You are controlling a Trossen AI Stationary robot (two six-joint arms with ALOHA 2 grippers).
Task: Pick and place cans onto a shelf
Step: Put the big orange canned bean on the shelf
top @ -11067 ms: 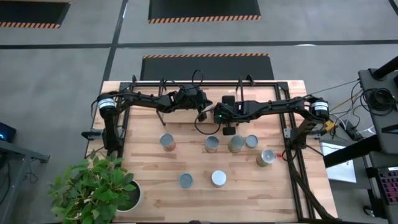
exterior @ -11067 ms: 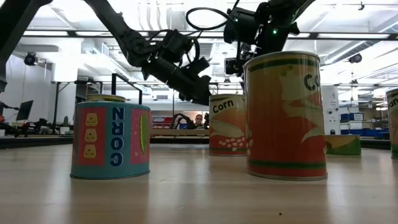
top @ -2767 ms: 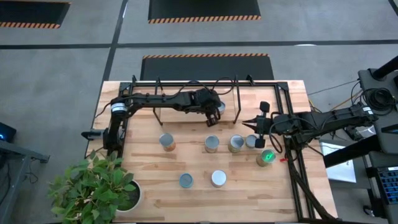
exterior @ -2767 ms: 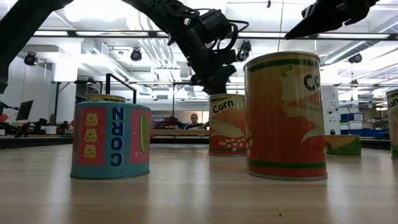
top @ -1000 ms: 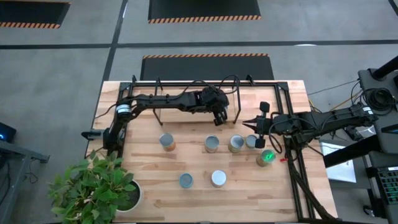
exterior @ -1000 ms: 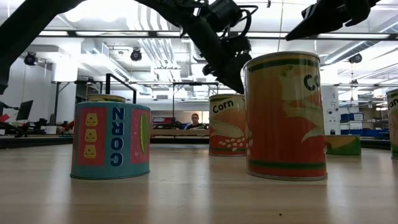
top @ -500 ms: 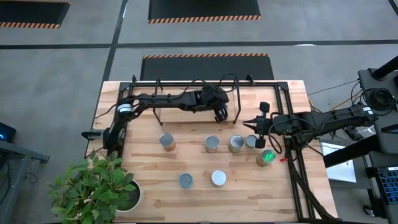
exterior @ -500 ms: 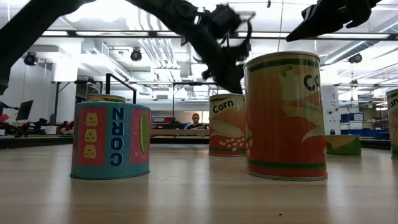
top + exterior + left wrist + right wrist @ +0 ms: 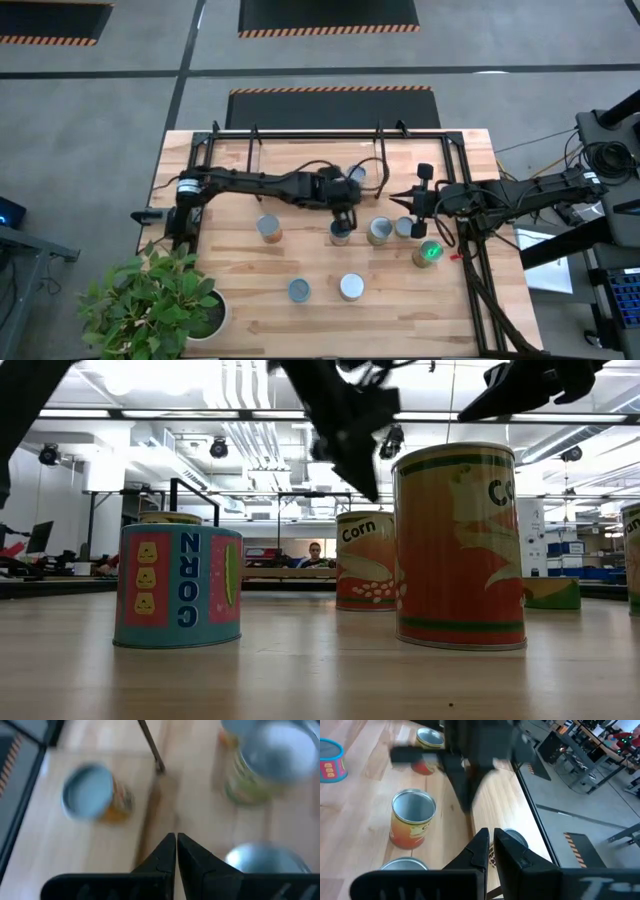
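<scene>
Reaching over mid-worktop, left hand [image 9: 341, 216] hangs pressed together, empty, just above a corn can [image 9: 341, 233]. Judged step: approach before pick. Next needs fingers spread, then descent. Right hand [image 9: 400, 199], also pressed together, waits near right edge. Shelf [image 9: 300, 150] stands along far edge.

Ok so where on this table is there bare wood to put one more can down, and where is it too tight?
Bare wood lies between the potted plant and the blue-topped can, and along the front edge below the white-topped can. It is crowded at the row of cans by the right hand, where the left hand hangs over one.
</scene>
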